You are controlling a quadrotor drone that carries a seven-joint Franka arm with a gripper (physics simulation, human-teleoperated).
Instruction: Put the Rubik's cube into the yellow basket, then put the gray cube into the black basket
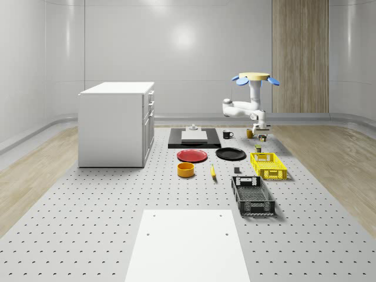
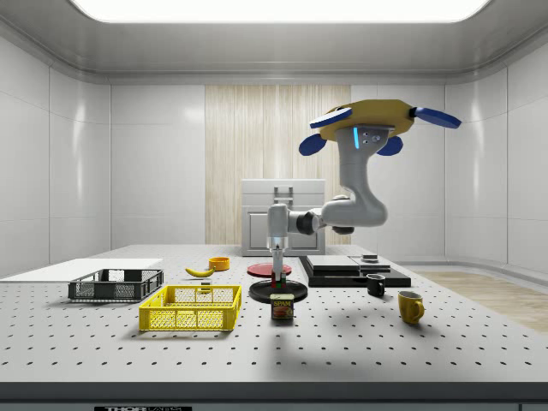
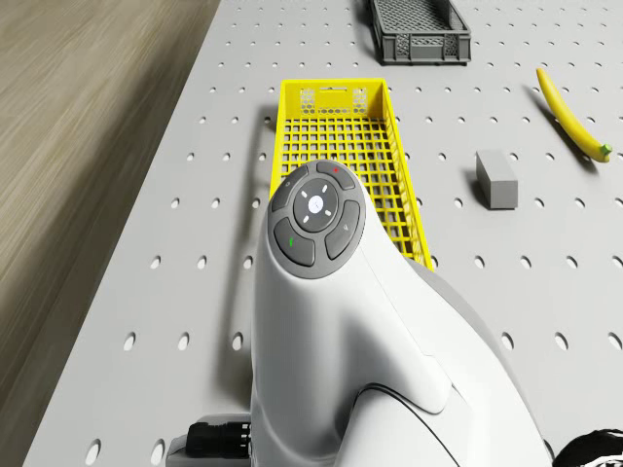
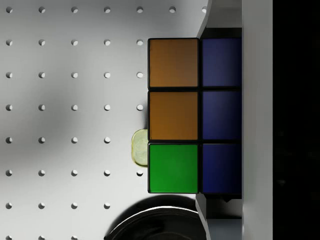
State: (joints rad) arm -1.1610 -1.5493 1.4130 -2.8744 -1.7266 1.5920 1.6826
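Observation:
My gripper (image 2: pixel 276 276) is shut on the Rubik's cube (image 4: pixel 195 115), which hangs well above the table; orange, green and blue tiles face the wrist view, and a pale finger (image 4: pixel 257 120) lies against its blue side. The drone (image 1: pixel 254 76) hovers over the far right of the table, its arm reaching down to the gripper (image 1: pixel 260 134) beyond the yellow basket (image 1: pixel 268 165). The gray cube (image 1: pixel 237 170) lies on the table between the yellow basket (image 3: pixel 341 165) and the banana (image 3: pixel 572 112). The black basket (image 1: pixel 252 195) stands nearer the front.
A can (image 2: pixel 282 306) stands under the gripper beside a black plate (image 1: pixel 230 154). Nearby are a yellow mug (image 2: pixel 410 306), a black mug (image 1: pixel 228 134), a red plate (image 1: pixel 192 155), an orange bowl (image 1: pixel 185 170), a black tray (image 1: pixel 194 138) and a white cabinet (image 1: pixel 116 123).

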